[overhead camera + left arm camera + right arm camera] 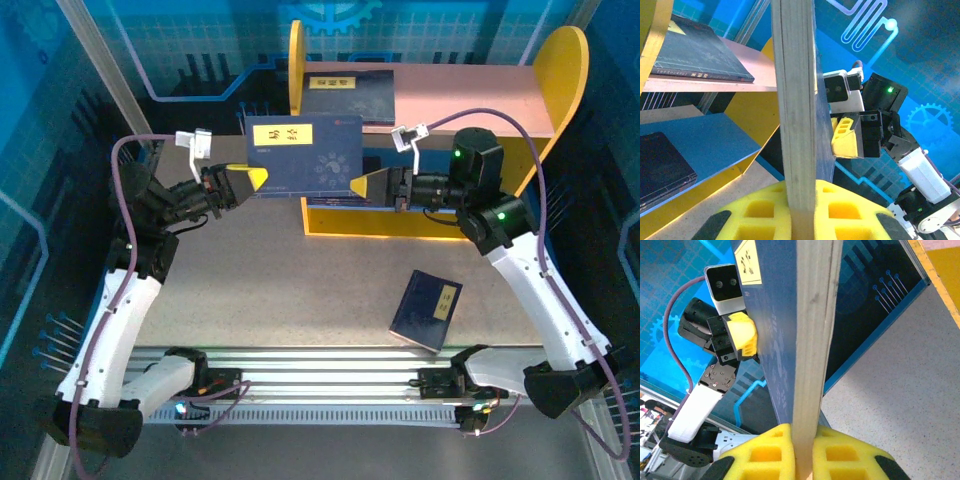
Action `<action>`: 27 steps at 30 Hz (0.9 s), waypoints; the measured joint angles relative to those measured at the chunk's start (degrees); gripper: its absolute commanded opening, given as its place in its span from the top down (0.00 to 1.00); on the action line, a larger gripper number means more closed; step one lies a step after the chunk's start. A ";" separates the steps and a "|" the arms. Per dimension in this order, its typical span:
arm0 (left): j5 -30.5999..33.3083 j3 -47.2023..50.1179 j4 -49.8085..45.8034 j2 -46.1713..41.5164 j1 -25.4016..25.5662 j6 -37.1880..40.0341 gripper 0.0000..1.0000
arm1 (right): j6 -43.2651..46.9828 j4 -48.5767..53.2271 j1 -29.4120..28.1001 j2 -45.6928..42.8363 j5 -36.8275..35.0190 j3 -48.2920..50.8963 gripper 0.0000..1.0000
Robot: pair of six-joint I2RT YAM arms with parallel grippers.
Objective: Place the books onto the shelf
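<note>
Nearest me, towards the right of the near edge of the grey speckled table (pixel 290 290), a thin navy-blue rectangular book with a small yellow label, the loose book (pixel 427 310), lies flat on its own, well apart from both arms and not yet shelved. Further in, above the middle of the table, a second navy-blue book with a yellow label, the held book (pixel 305 157), hangs in the air between the two arms. The left gripper (pixel 245 180) has its yellow padded fingers (pixel 765 215) pinched tight on the book's left edge, and the right gripper (pixel 370 187) is still closing on its right edge, so only the left has firm hold of it. It sits just in front of the two-tier shelf with yellow rounded side panels (pixel 470 100) at the far edge, not yet on either board. On the shelf's pinkish-tan top board, by the left panel, a third navy book, the top-board book (pixel 350 95), already lies flat, and on the blue lower board a dark fourth one, the lower-board book (pixel 662 167), lies flat too. By my reckoning about half is done: two shelved, one in transit, one waiting.
</note>
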State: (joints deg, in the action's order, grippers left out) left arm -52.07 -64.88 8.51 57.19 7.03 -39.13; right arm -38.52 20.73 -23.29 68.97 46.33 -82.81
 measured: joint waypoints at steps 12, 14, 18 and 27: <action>1.81 -0.33 -1.38 0.98 0.44 0.66 0.46 | 0.33 1.90 5.84 0.48 3.37 -5.29 0.93; 2.19 -0.33 -2.25 0.87 0.44 1.14 0.46 | -0.09 1.95 8.24 0.90 4.35 -6.56 0.93; 2.97 -0.33 -4.57 0.35 0.44 2.25 0.46 | -0.90 2.03 13.86 2.54 7.06 -9.92 0.93; 4.35 -0.33 -9.14 -3.06 0.44 5.22 0.46 | 0.07 4.13 22.77 11.50 11.91 -21.22 0.93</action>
State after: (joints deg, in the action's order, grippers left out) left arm -47.72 -65.21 -0.62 54.13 7.46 -33.91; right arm -38.46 24.86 -0.51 80.47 58.24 -104.03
